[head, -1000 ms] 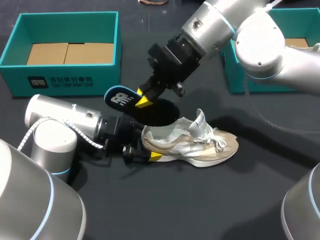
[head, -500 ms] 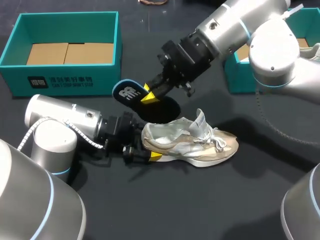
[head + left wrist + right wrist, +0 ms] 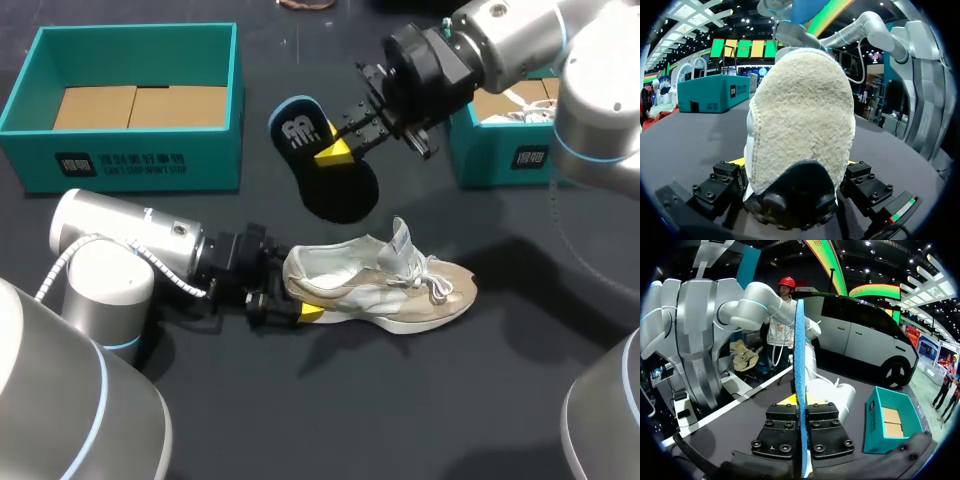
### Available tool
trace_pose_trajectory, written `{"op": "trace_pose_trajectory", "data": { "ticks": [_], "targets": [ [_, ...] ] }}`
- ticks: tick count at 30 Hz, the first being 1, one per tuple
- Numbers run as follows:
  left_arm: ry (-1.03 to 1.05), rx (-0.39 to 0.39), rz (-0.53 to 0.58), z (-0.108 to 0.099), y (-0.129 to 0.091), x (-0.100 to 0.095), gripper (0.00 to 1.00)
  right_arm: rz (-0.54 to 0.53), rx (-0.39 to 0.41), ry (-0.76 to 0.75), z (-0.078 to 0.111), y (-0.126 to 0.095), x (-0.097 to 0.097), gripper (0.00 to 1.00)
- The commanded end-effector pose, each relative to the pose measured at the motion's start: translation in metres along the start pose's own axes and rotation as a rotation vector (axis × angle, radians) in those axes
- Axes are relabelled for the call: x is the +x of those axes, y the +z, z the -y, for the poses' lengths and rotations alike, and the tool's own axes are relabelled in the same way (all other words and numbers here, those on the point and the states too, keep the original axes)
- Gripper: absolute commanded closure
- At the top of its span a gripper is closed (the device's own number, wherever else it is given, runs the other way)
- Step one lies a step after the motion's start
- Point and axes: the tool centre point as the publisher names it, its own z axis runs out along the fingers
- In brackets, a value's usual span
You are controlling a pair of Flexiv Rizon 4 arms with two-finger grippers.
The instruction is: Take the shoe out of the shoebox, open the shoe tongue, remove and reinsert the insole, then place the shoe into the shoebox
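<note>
A white and beige shoe (image 3: 400,290) stands upright on the dark table, toe to the right. My left gripper (image 3: 296,292) is at its heel, one yellow tip against its near side. In the left wrist view the fleecy heel (image 3: 800,120) fills the gap of the left gripper (image 3: 795,165), with a finger pressed to each side. My right gripper (image 3: 335,150) hangs above and behind the shoe, shut on the insole (image 3: 300,135), which is black on top with a blue edge. In the right wrist view the insole (image 3: 799,365) stands edge-on between the closed fingers of the right gripper (image 3: 801,401).
A teal shoebox (image 3: 130,165) with cardboard inside stands at the back left. A second teal box (image 3: 500,160) at the back right holds another shoe (image 3: 525,100). The right arm's bulk reaches over that box.
My right gripper has carried the insole up and to the right, away from the shoe's opening. The left gripper and the shoe have stayed in place.
</note>
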Motion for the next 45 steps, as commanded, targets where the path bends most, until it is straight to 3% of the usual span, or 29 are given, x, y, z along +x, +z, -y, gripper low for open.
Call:
{"op": "trace_pose_trajectory", "data": {
  "ticks": [1,3,7,9,12,25,30,33,45],
  "targets": [
    [0.000,-0.001,0.002,-0.001,0.000,0.001,1.00,0.011,0.000,0.000,0.000,0.002,0.003,1.00],
    [0.000,-0.001,0.002,-0.001,0.000,0.001,1.00,0.030,-0.012,0.011,-0.005,-0.003,0.005,1.00],
    [0.000,-0.001,0.002,-0.001,0.000,0.001,1.00,0.097,-0.092,0.057,-0.034,-0.020,0.022,1.00],
    [0.000,-0.001,0.002,-0.001,0.000,0.001,1.00,0.107,-0.226,0.059,-0.041,-0.028,0.035,1.00],
    [0.000,-0.001,0.002,-0.001,0.000,0.001,1.00,0.101,-0.300,0.297,-0.043,-0.035,0.062,1.00],
    [0.000,-0.001,0.002,-0.001,0.000,0.001,1.00,0.101,-0.300,0.297,-0.043,-0.035,0.062,1.00],
    [0.000,-0.001,0.002,-0.001,0.000,0.001,1.00,0.282,-0.295,0.447,-0.069,-0.040,0.094,1.00],
    [0.000,-0.001,0.002,-0.001,0.000,0.001,1.00,0.367,-0.360,0.552,-0.083,-0.038,0.116,1.00],
    [0.000,-0.001,0.002,-0.001,0.000,0.001,1.00,0.367,-0.360,0.552,-0.083,-0.038,0.116,1.00]
  ]
}}
